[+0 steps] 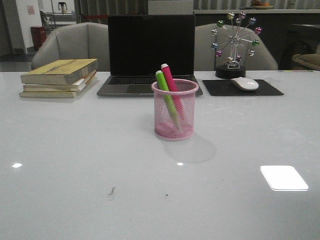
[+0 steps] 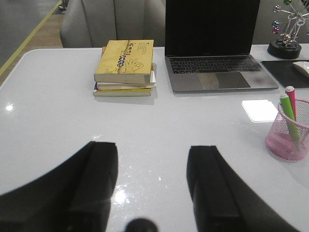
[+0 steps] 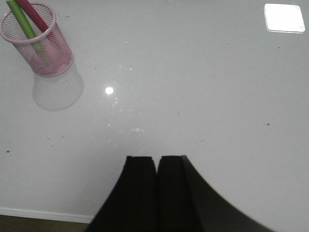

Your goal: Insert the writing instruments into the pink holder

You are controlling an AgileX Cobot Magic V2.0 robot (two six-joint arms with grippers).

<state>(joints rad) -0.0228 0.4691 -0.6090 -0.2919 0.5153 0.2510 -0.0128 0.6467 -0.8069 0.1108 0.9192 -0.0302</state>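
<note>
Markers, both of them, stand inside the pink holder (image 1: 175, 109) near the table's (image 1: 75, 165) centre in the front view. Green marker (image 1: 166, 97) and pink marker (image 1: 172, 86) are each tilted, long axis running from the cup floor up toward approx 11 o'clock, top ends poking above the rim w/ the green one just left of the pink. Lower ends show through the mesh, down toward the right side of the base. Caps look paler at the tips; the pink one has a dark spot on top.

Holder is upright, rim level, w/ a soft shadow on the table at about 4 o'clock from it. Behind it at 12 o'clock sits an open laptop (image 1: 150, 50), screen dark. Stack of books (image 1: 60, 77) lies at approx 10 o'clock, well apart. Mouse (image 1: 245, 83) rests on a black pad (image 1: 242, 88) at about 2 o'clock, w/ a ball-spoke desk ornament (image 1: 234, 42) just behind the pad.

Neither arm shows in the front view. Left gripper (image 2: 152, 188), per its wrist cam, hangs over bare table w/ fingers spread wide, nothing between them; holder is off to one side, apart. Right gripper (image 3: 157, 188) has its fingers pressed together, only a thin seam between, holding nothing, over bare table well away from the holder.
</note>
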